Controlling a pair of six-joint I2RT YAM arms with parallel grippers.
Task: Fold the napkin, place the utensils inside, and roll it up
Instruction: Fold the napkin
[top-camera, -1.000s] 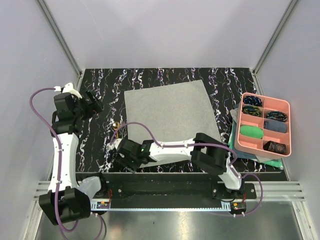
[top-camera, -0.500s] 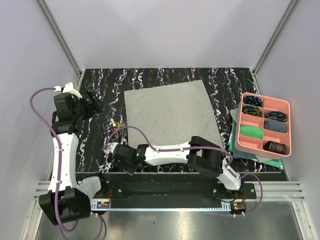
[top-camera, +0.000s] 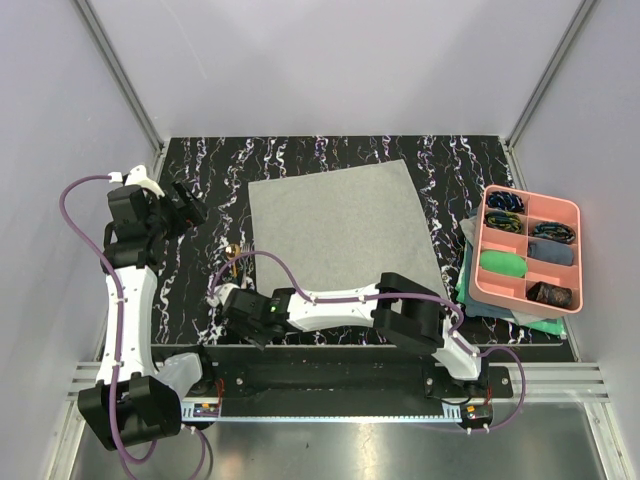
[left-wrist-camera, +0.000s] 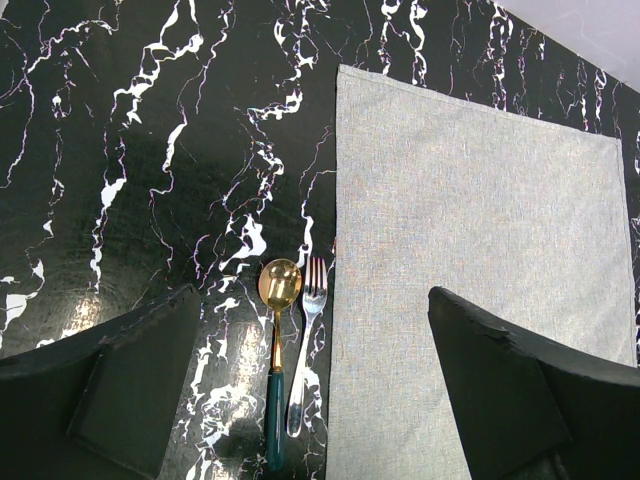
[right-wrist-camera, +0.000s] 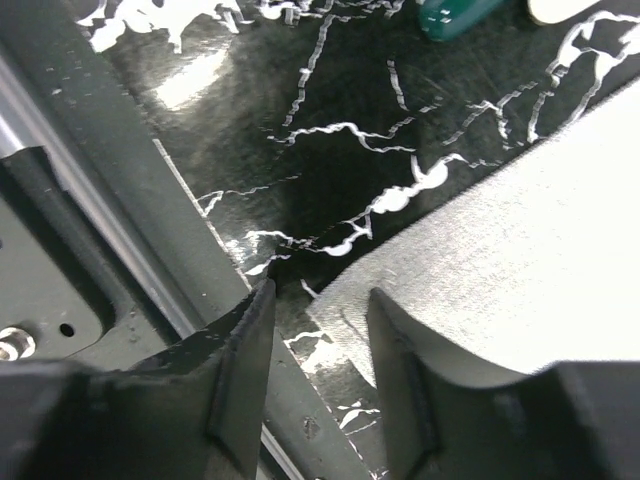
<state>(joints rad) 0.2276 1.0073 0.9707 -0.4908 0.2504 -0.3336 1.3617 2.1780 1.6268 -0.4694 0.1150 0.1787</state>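
Now my right pincer (right-wrist-camera: 322, 297) has slid left to the near-left corner of the napkin (right-wrist-camera: 500, 270). Its jaws have narrowed but a gap remains, with the corner lying between them, not yet pinched. Beyond, the spoon (left-wrist-camera: 278, 285) and fork (left-wrist-camera: 312, 300) lie side by side just beside the flat cloth's left edge. Farther off, my left pincer (top-camera: 186, 208) hangs wide open. I judge the first fold is about to begin.

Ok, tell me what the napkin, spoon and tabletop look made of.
Napkin: woven cloth, matte grey-green; fine weave grain shows.
Spoon: polished gold-toned metal bowl, mirroring light; handle glossy teal, maybe enamel or plastic.
Tabletop: glossy black, white-veined marble look; stone or laminate unclear.
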